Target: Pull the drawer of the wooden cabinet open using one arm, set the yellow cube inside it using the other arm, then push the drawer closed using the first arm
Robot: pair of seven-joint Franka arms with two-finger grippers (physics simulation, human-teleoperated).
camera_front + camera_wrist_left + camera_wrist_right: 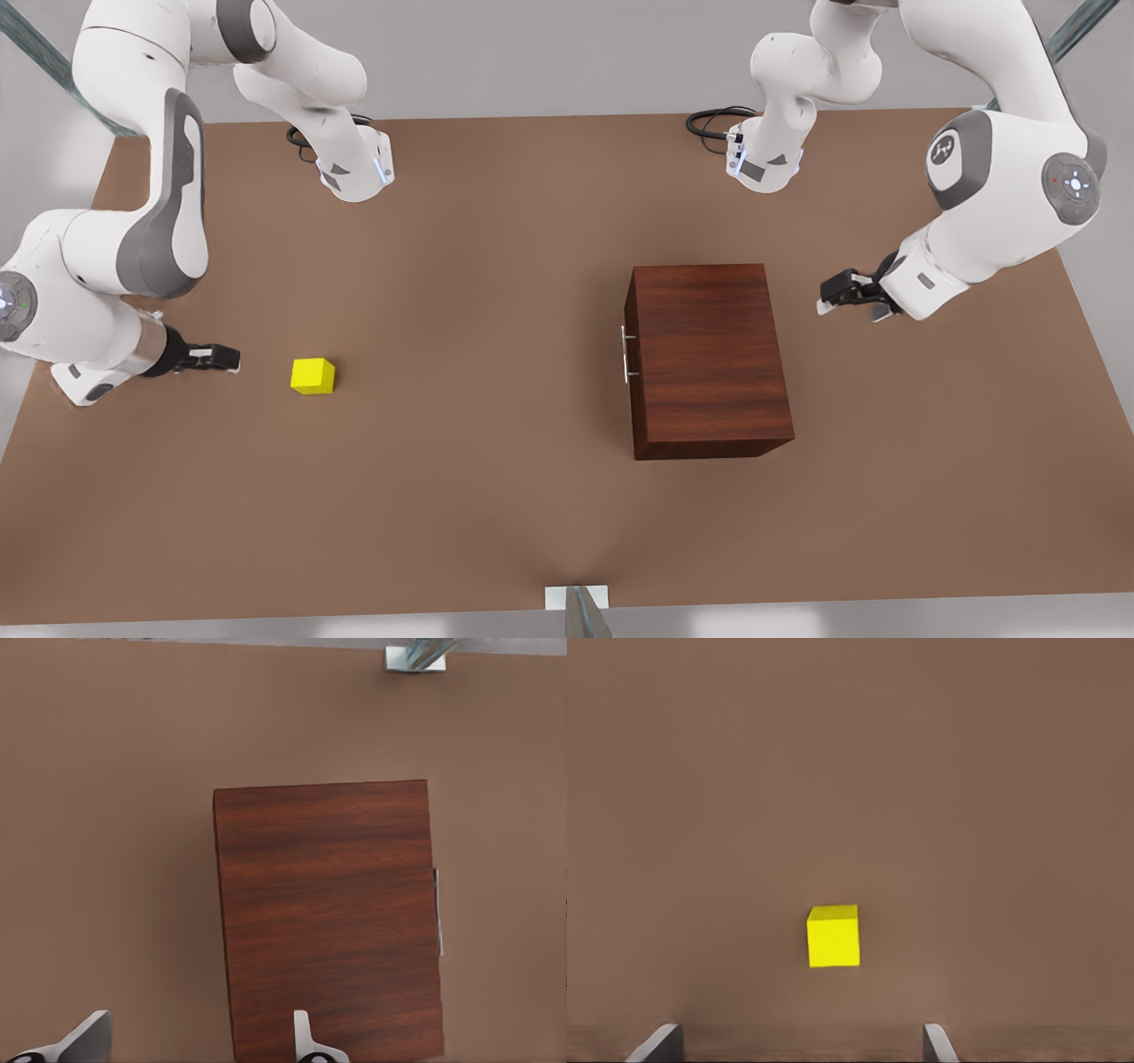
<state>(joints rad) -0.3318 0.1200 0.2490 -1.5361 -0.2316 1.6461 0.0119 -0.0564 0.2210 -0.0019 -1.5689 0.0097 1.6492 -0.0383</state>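
Observation:
The wooden cabinet [709, 354] [328, 912] stands right of the table's middle in the front view. Its drawer is shut, and the silver handle [625, 354] [438, 912] faces the front view's left. My left gripper [826, 301] [197, 1045] hovers open just off the cabinet's far right side, away from the handle. The yellow cube [313, 376] [833, 936] rests on the table at the front view's left. A short way to the cube's left, my right gripper [232, 359] [799, 1047] is open and points at it without touching.
The brown table [496, 496] stretches wide between cube and cabinet. Both arm bases [359, 168] [762, 159] with black cables sit at the back edge. A small white bracket [576, 598] [415, 657] is at the front edge.

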